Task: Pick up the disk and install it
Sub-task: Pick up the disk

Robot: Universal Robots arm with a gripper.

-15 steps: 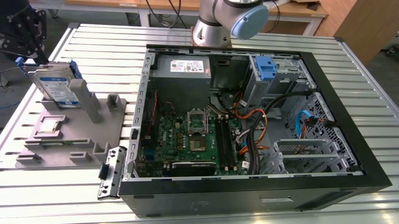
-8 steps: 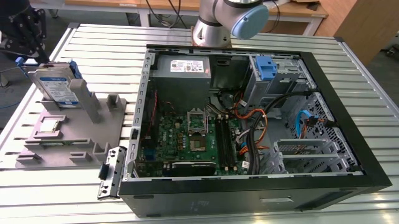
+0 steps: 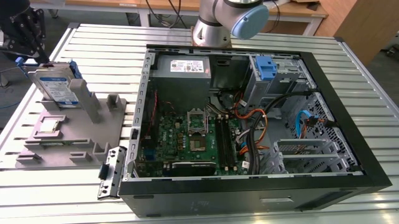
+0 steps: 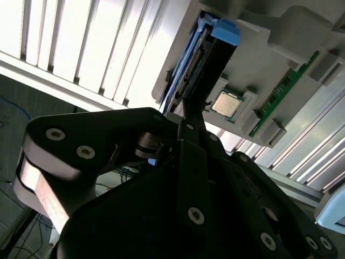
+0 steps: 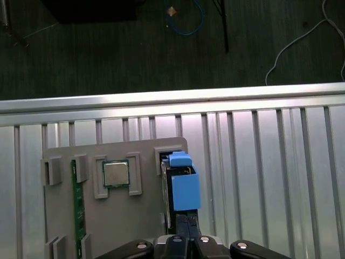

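Exterior view: the disk (image 3: 55, 86) stands on edge in a grey fixture (image 3: 93, 123) at the exterior view's left, apart from the open computer case (image 3: 352, 116), and the gripper (image 3: 34, 46) hangs near its upper edge. Second wrist view: the gripper (image 4: 186, 110) is at the disk's (image 4: 202, 65) connector edge; I cannot tell whether it is gripping. First wrist view: the disk (image 5: 183, 189) sits upright in its slot beside a processor chip (image 5: 116, 174).

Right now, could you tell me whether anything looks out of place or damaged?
Nothing stands out: the disk stands on edge in the grey holder, and the processor chip lies flat in its pocket.
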